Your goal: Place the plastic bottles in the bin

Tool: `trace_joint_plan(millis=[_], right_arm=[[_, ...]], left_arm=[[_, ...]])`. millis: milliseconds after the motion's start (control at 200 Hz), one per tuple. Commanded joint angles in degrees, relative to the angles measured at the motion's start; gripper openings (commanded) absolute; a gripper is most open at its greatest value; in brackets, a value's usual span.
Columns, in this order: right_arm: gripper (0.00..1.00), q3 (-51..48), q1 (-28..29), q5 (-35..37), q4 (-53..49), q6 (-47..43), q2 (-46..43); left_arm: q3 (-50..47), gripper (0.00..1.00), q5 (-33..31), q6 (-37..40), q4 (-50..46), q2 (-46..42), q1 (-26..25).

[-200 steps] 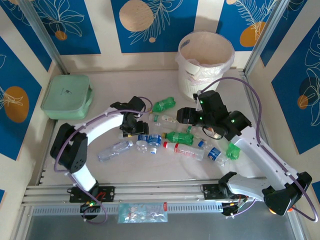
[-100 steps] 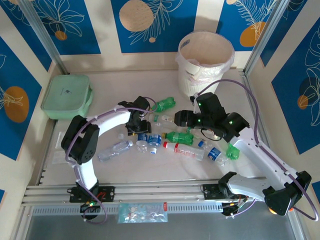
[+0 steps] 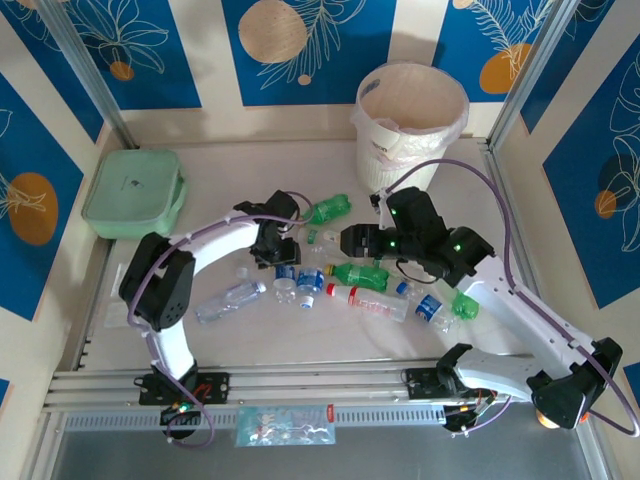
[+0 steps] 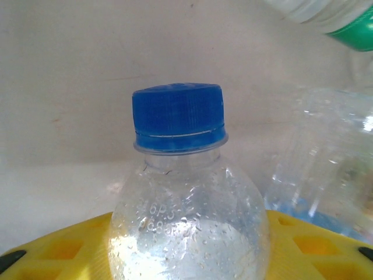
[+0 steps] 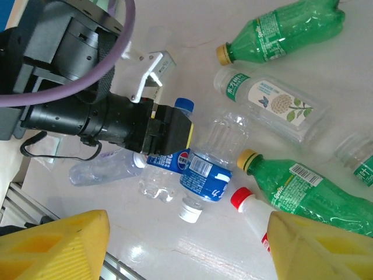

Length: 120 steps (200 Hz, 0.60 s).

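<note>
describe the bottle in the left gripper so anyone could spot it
From the white bucket at the back, come forward to the scatter of bottles. On its left side, between the yellow fingers of the left gripper, lies a clear bottle. Its blue cap marks it; the caps nearby are white, red or yellow.

The bin (image 3: 385,165) stands at the far edge of the table (image 3: 250,170), right of centre, and a lidded box (image 3: 133,192) sits at the far left. The plastic bottles (image 3: 352,273) lie scattered mid-table, in front of the bin. The left tool (image 3: 278,256) is at the scatter's left end, with one bottle (image 4: 186,221) between its fingers (image 4: 58,251). The right tool (image 3: 348,241) hovers just to its right.
</note>
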Motion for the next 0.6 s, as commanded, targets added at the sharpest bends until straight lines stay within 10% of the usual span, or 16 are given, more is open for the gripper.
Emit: trace_joint_plan(millis=[0,595], right_arm=[[0.73,-1.05,1.07,1.39,3.45,-1.34,-4.30],[0.75,-15.30,1.51,-21.67,35.31,0.08,-14.91]], left_arm=[[0.67,0.51,-2.00,1.51,-2.36,-6.41,0.49],[-9.42,0.47,26.62,2.71,33.60,-39.51,0.41]])
